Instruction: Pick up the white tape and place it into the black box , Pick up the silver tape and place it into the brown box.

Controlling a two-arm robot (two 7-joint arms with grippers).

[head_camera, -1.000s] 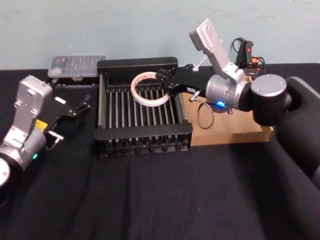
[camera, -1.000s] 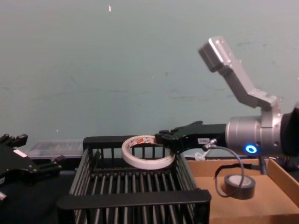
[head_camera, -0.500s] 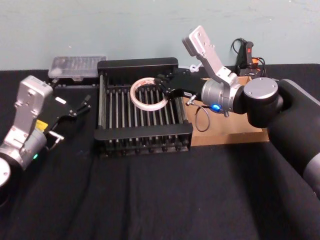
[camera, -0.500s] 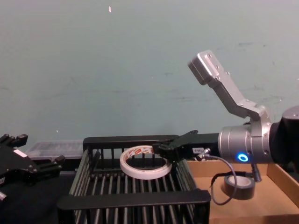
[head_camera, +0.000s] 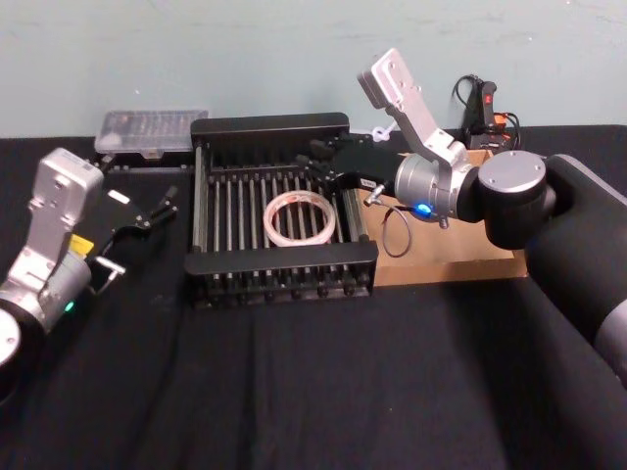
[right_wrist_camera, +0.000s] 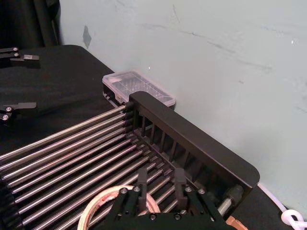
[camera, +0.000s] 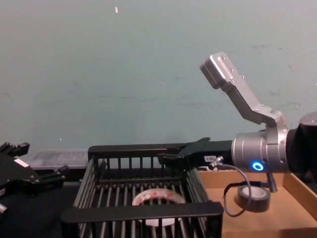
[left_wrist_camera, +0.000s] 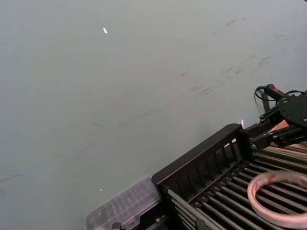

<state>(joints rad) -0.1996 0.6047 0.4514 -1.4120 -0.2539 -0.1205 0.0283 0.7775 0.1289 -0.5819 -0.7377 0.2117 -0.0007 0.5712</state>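
Left gripper (head_camera: 147, 211) sits parked low over the bench (head_camera: 294, 392) well left of the black box (head_camera: 279, 259), arm folded back, fingers (head_camera: 162, 203) spread open and empty. White tape (head_camera: 300, 217) lies flat on the barred bottom inside the black box, toward its right half, touching nothing but the bars; first half of the task looks done. Right gripper (head_camera: 318, 162) hovers above the box's far right corner, arm reaching in from the right over the brown box (head_camera: 460, 257), wrist roughly level and forearm link angled up behind it; its fingers (right_wrist_camera: 142, 184) are parted a little and hold nothing, with the white ring just below them in the right wrist view. Silver tape (camera: 253, 197) already rests on the floor of the brown box, near the dangling cable loop (head_camera: 395, 230). Risk: if the right arm pulls back low, the fingers or that cable could catch the crate's rim rail, or snag the silver roll and drag it out. A swing across the cardboard wall could also shove the shallow box, since it looks light.
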